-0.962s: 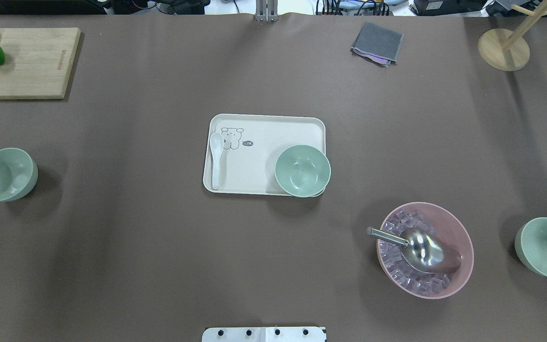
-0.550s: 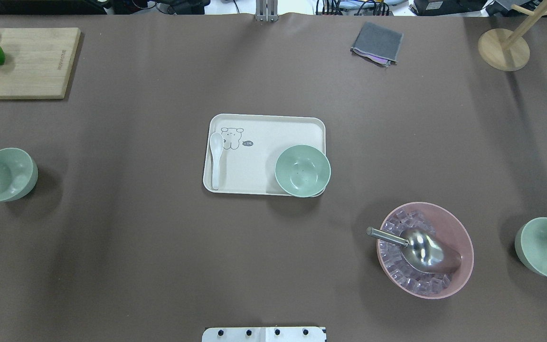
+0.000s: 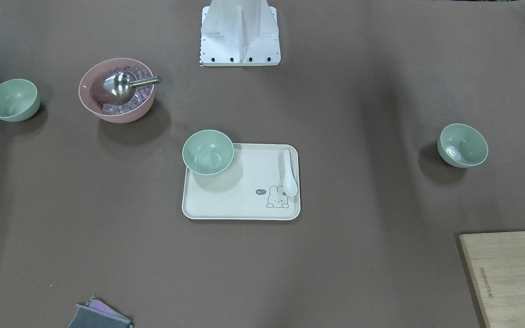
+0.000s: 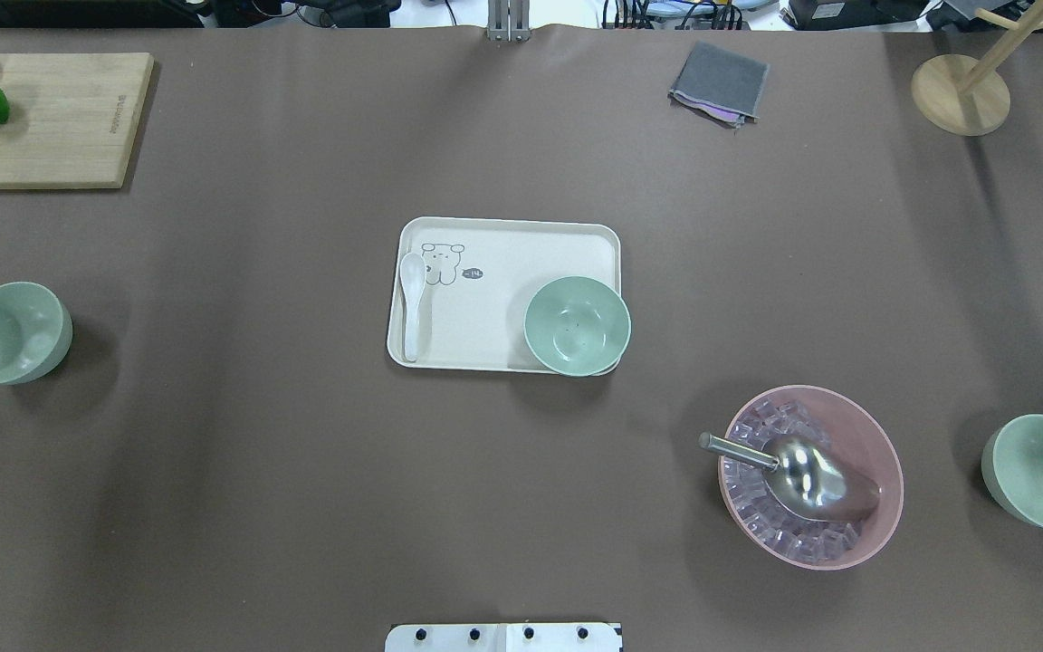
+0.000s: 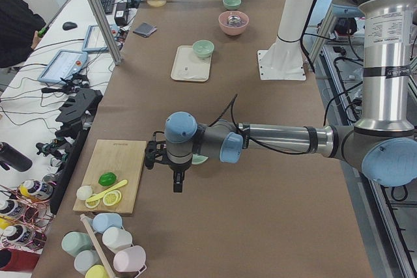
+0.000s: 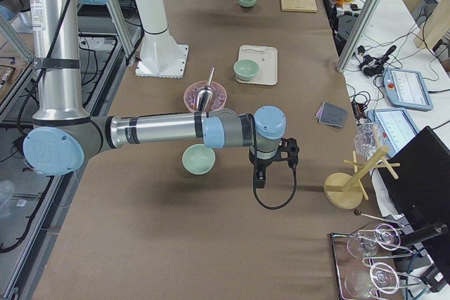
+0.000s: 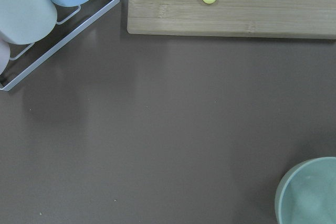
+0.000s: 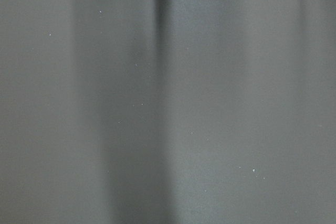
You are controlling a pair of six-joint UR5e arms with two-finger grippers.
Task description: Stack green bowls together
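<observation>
Currently, in the overhead view, we see the left green bowl (image 4: 12,332) at the left edge of the tabletop (image 4: 259,471), the middle green bowl (image 4: 577,326) on the lower right corner of the tray (image 4: 503,244), and the right green bowl (image 4: 1042,471) at the right edge, past the pink bowl (image 4: 879,448). Whether the left claw (image 5: 177,187) or the right claw (image 6: 257,182) is open, we cannot tell.

Cream tray (image 4: 503,321) — white spoon (image 4: 411,301) on it, pink bowl (image 4: 861,430) — metal scoop (image 4: 816,480) inside, cutting board (image 4: 60,127)
</observation>
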